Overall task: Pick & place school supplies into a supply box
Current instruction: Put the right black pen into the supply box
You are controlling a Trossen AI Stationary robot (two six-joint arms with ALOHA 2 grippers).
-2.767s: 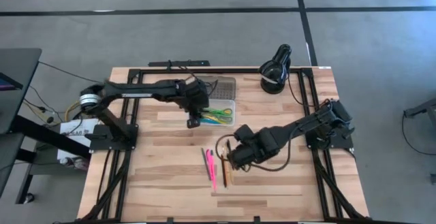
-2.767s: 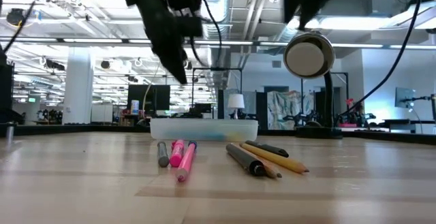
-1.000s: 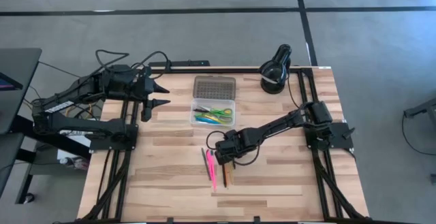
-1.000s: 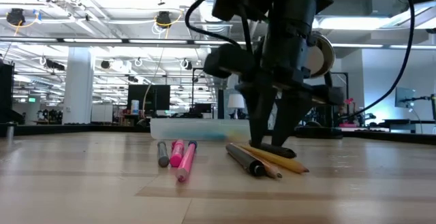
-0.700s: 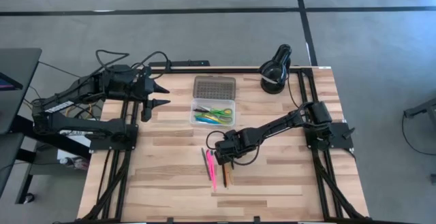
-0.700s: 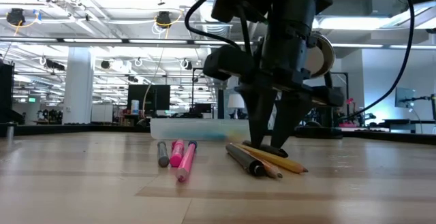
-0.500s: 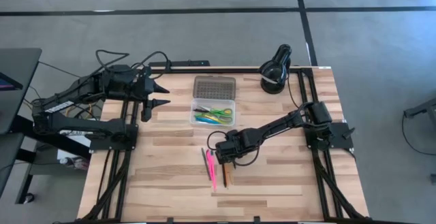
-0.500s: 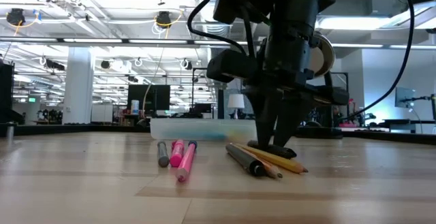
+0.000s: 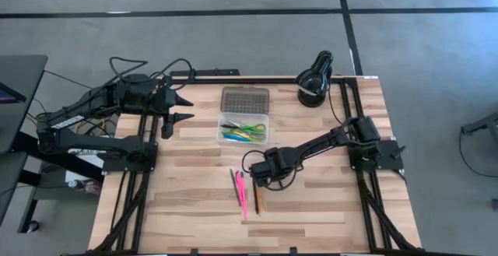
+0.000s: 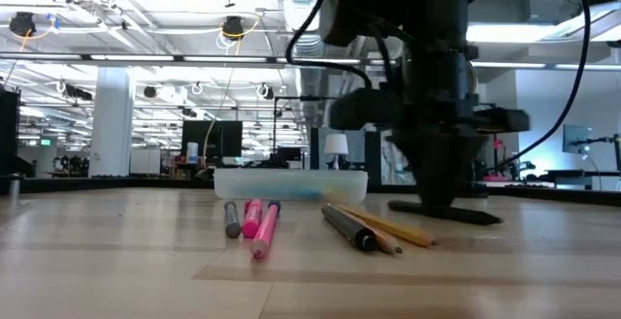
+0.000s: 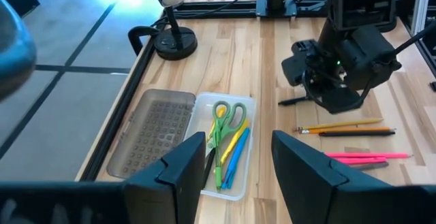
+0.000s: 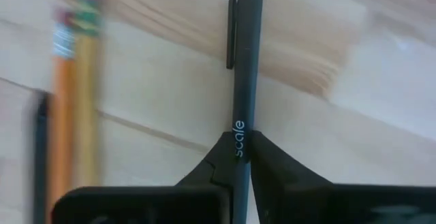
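Observation:
My right gripper is low over the table's middle, shut on a black pen, just right of the loose supplies. Those lie flat on the wood: a grey pen, pink markers and pencils. The supply box is a clear tray holding green-handled scissors and coloured pens. Its grey dotted lid lies beside it on the far side. My left gripper waits open near the table's far left, and its own view shows the box ahead of it. My right gripper pinches the black pen's barrel between its two fingers, at the printed word, some way from the clip. The fingers come from above, pointing down, across the pen. The pen lies about level, close over the wood.
A black round desk lamp stands at the far right corner. A black frame runs along the table's sides. Bare wood stretches left of the loose supplies and along the near edge.
My right gripper has shut its fingers on the black pen beside the pencils. It then carried the pen a little toward the table's right edge, away from the pencils. The other supplies have stayed put, while my left arm has risen and moved back from the box.

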